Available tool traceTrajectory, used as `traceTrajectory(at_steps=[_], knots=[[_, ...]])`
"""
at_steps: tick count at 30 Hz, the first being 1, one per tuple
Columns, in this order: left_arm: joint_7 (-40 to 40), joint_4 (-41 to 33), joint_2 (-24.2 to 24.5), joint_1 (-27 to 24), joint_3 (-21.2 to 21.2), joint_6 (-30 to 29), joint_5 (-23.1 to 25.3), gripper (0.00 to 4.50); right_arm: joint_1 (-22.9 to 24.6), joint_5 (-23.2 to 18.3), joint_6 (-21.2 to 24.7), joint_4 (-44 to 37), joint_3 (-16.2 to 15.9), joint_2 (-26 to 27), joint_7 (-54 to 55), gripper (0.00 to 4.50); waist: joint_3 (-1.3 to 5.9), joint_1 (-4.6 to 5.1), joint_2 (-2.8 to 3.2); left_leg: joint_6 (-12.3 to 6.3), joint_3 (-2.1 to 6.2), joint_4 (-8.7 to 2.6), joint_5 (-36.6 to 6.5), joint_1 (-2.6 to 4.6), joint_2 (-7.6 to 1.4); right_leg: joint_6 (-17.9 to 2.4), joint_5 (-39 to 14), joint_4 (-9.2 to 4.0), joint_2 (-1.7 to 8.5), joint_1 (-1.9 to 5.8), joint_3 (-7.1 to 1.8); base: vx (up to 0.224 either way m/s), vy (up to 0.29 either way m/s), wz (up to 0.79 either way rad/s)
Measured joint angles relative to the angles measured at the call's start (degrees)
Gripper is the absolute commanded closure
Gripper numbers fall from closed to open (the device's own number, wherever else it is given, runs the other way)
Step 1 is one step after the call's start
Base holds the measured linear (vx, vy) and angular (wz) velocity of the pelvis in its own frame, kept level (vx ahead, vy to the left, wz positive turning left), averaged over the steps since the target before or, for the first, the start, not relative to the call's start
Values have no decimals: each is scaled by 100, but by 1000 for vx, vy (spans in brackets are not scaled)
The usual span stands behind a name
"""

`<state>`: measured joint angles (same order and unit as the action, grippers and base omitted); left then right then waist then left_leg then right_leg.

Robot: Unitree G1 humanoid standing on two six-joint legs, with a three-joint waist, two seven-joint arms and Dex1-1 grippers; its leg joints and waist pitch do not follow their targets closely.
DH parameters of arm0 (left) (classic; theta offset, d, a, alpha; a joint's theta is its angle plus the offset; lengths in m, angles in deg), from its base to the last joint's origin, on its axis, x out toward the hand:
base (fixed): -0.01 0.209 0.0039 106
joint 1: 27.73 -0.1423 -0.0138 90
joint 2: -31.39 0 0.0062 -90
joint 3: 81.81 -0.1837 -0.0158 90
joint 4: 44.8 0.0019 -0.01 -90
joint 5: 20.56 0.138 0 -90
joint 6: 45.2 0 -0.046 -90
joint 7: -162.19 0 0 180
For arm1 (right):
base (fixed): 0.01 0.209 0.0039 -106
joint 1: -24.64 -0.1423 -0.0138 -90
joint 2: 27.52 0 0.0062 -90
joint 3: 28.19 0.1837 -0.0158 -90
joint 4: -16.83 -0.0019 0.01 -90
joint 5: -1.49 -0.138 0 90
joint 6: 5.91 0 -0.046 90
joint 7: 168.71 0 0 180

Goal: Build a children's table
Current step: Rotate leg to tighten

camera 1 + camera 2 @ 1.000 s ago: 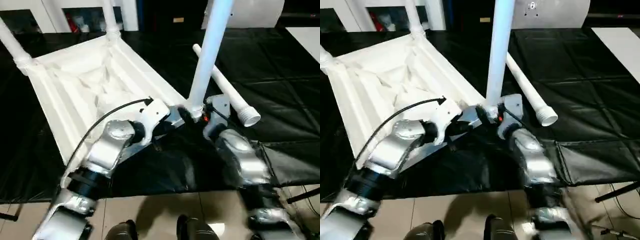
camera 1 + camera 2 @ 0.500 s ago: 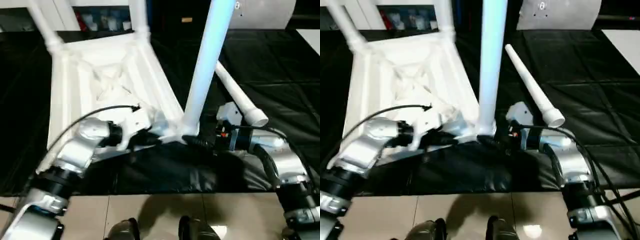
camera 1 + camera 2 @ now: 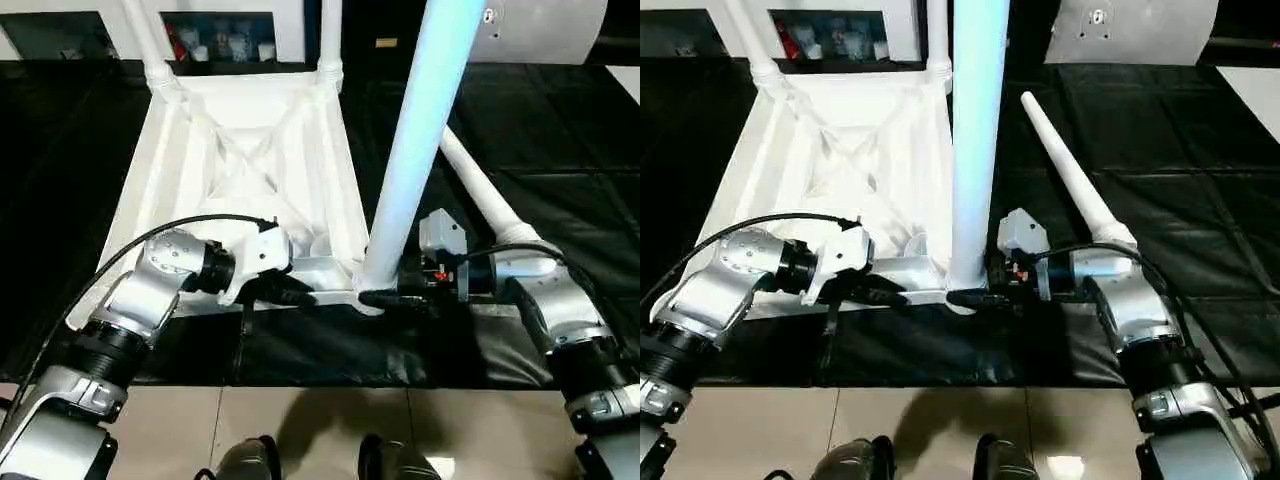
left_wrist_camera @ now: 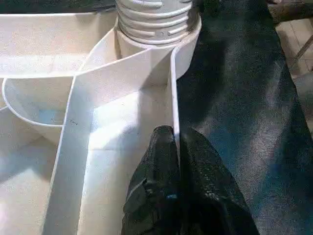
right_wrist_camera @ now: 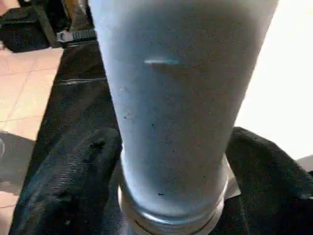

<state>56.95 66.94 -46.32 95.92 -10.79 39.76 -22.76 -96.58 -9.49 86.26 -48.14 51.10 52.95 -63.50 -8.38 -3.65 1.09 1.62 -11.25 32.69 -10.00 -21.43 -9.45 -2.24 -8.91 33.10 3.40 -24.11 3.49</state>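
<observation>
My left pincer [image 4: 177, 147] is pinched on the near rim of the upturned table top [image 3: 250, 160] on the black bench [image 3: 560, 130]. My right pincer [image 5: 171, 161] grips the upright leg [image 3: 415, 150] at the near corner socket; a loose leg [image 3: 1070, 180] lies to the right. I see no readable writing.

On the black workbench [image 3: 1200, 150], the upturned table top [image 3: 840, 160] carries an upright leg [image 3: 975, 140]; another leg [image 3: 1070, 180] lies beside it.

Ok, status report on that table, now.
Left gripper shut on the tabletop rim. Right gripper jaws around the upright leg at its socket. Fourth leg loose on the workbench.
</observation>
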Motion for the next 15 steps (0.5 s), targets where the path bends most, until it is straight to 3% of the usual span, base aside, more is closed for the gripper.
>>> traceTrajectory(at_steps=[9, 15], knots=[[122, 114, 0, 0, -2, 159, -23, 450, -7, -43, -16, 52, -14, -53, -209, 174, 4, -10, -7, -1, 3, 13, 0, 1, -2, -2, 1, 4, 1, 7, 3, 0, 0, 0], [132, 127, -1, 0, 1, 143, -46, 450, 61, -72, -15, 10, 9, -41, -185, 182, 5, -11, -8, -2, 4, 14, 0, 1, -3, -2, 1, 4, 1, 8, 4, 0, 0, 0]])
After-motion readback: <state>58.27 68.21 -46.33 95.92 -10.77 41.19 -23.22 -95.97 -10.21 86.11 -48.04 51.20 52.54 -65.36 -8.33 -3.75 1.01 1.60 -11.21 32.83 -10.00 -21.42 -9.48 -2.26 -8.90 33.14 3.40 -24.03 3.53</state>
